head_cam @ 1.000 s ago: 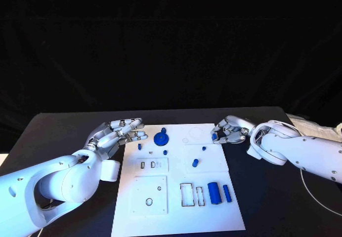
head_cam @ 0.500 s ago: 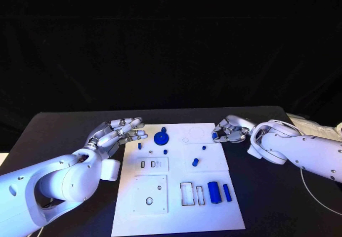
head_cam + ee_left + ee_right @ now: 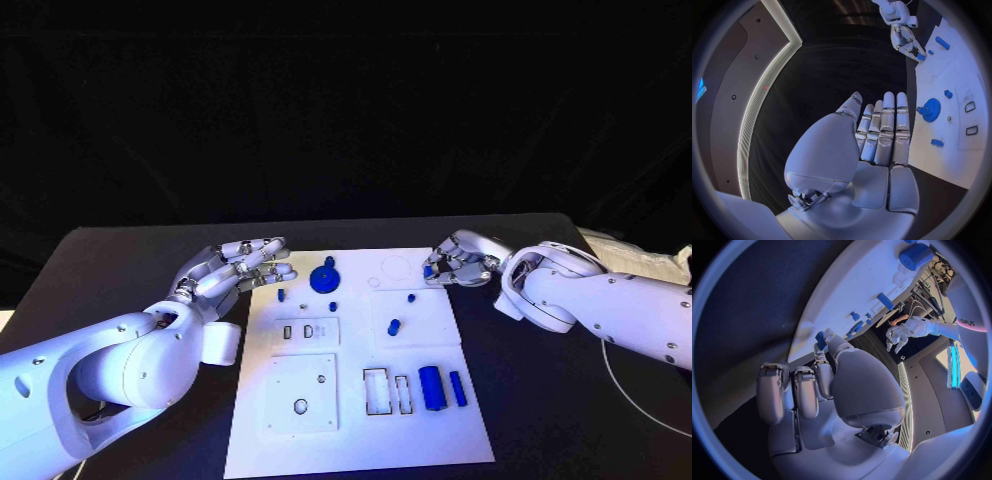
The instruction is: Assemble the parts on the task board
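In the head view the white task board (image 3: pixel 361 400) lies in the middle of the black table (image 3: pixel 101 260), and the left hand (image 3: pixel 238 268) hangs over the table just off the board's ten o'clock corner, its fingers stretched out side by side and nothing in them. The right hand (image 3: pixel 459 262) sits at the board's two o'clock corner with its fingers curled in on a small blue part (image 3: pixel 431 271), held at the fingertips just over the board's edge. On the board, a blue gear (image 3: pixel 326 280) stands toward eleven o'clock, small blue pegs (image 3: pixel 394 327) are scattered about the centre, and a blue block (image 3: pixel 431 388) with a thinner blue bar (image 3: pixel 459 389) beside it lies toward five o'clock, next to rectangular cut-outs. In the left wrist view the left hand (image 3: pixel 879 135) shows its palm and straight, close-set fingers, empty, with the task board (image 3: pixel 954 65) beyond them carrying the gear (image 3: pixel 930 108); farther off, the right hand (image 3: pixel 907 42) pinches the blue part (image 3: pixel 921 57) at the board's far edge. In the right wrist view the right hand (image 3: pixel 811 385) has its fingers bent inward and the blue part (image 3: pixel 821 340) caught between the thumb and a fingertip, held above the edge of the task board (image 3: pixel 842 285); the open left hand (image 3: pixel 897 335) shows beyond it.
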{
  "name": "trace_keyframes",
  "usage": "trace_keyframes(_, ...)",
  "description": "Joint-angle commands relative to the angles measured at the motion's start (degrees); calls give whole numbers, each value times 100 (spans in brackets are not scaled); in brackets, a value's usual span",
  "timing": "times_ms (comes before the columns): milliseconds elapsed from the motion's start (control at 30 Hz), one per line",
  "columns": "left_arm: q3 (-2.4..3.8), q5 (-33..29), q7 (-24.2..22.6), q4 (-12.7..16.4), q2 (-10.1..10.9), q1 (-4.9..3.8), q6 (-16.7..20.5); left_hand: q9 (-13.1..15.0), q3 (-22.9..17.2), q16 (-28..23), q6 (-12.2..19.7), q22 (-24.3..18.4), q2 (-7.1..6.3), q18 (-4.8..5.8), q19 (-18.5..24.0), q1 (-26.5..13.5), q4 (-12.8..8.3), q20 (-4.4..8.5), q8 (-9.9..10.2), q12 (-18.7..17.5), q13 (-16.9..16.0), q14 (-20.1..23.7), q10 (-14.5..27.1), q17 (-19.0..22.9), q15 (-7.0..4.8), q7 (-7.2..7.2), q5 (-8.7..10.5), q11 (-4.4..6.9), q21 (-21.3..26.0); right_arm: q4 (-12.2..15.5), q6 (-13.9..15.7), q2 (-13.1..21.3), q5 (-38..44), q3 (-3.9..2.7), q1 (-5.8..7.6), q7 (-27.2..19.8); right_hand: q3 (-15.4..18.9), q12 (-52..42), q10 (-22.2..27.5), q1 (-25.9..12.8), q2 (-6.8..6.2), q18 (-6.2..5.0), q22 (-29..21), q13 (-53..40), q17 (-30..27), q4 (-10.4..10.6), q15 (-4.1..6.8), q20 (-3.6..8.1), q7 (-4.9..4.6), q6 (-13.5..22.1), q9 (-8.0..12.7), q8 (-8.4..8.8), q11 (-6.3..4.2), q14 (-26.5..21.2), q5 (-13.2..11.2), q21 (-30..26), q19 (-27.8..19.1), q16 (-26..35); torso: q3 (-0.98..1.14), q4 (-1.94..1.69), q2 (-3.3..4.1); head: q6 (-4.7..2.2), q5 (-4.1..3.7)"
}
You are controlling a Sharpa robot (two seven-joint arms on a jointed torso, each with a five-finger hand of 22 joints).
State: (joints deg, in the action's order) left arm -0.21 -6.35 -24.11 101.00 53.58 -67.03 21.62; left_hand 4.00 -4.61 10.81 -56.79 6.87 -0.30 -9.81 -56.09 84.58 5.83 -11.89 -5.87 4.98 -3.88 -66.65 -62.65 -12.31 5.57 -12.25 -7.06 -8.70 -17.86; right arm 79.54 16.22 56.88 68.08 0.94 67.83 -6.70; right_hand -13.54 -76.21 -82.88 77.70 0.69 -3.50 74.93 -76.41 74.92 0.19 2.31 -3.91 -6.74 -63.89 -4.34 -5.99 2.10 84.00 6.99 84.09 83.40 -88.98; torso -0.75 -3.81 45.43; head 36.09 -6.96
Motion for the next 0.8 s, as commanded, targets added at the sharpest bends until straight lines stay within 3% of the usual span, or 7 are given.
trace_keyframes(33,3,19,-24,-4,-10,-1,-108,-2,-33,-20,-12,-7,15,-62,20,14,9,-2,20,-15,9,32,-24,-7,14,-11,3,-15,16,192,394,30,-268,-4,30,138,14,-6,-55,-205,1,66,158,-371,1344,77,47,41,107,-150,-25,-33,-107,565,143,17,3,-27,-2,-2,-5,-5,6)
trace_keyframes(267,3,19,-25,-100,-33,-2,-110,-2,-33,-20,-12,-7,15,-62,20,14,9,-2,20,-15,9,32,-24,-7,14,-11,3,-15,16,914,496,1,-133,-7,202,773,8,153,18,-347,32,64,147,-267,1239,154,60,58,117,-160,-22,-32,-117,542,197,12,3,23,-16,1,-39,16,32)
trace_keyframes(433,3,13,-32,-205,-65,-2,-113,-2,-48,-31,-12,-9,19,-62,21,13,7,-3,26,-25,9,30,-26,-17,15,-12,2,-16,17,1189,425,-260,291,-4,227,1153,-36,180,31,-339,66,63,143,-253,1236,141,73,68,138,-186,-27,-48,-134,542,205,11,5,25,-43,-32,-86,74,86)
trace_keyframes(633,3,5,-43,-297,-71,-2,-110,-2,-48,-31,-12,-9,19,-62,21,13,7,-3,26,-25,9,30,-26,-17,15,-12,2,-16,17,1392,436,-671,972,5,114,1478,-84,216,47,-320,73,63,141,-233,1224,107,85,80,147,-188,-27,-52,-145,539,253,9,7,32,-81,-69,-133,153,182)
trace_keyframes(733,3,-7,-45,-326,-74,-2,-114,-2,-48,-31,-12,-9,19,-62,21,13,7,-3,26,-25,9,30,-26,-17,15,-12,2,-16,17,1444,457,-894,1491,12,30,1620,-101,239,58,-309,69,62,139,-219,1220,88,88,83,147,-184,-26,-50,-147,538,264,7,7,35,-99,-96,-163,202,255)
trace_keyframes(800,3,-12,-45,-335,-72,-2,-116,-2,-48,-31,-12,-9,19,-62,21,13,7,-3,26,-25,9,30,-26,-17,15,-12,2,-16,17,1452,455,-1032,1730,19,-28,1708,-123,247,60,-292,54,62,137,-215,1217,57,90,87,146,-176,-23,-46,-147,538,261,6,6,36,-113,-114,-180,272,347)
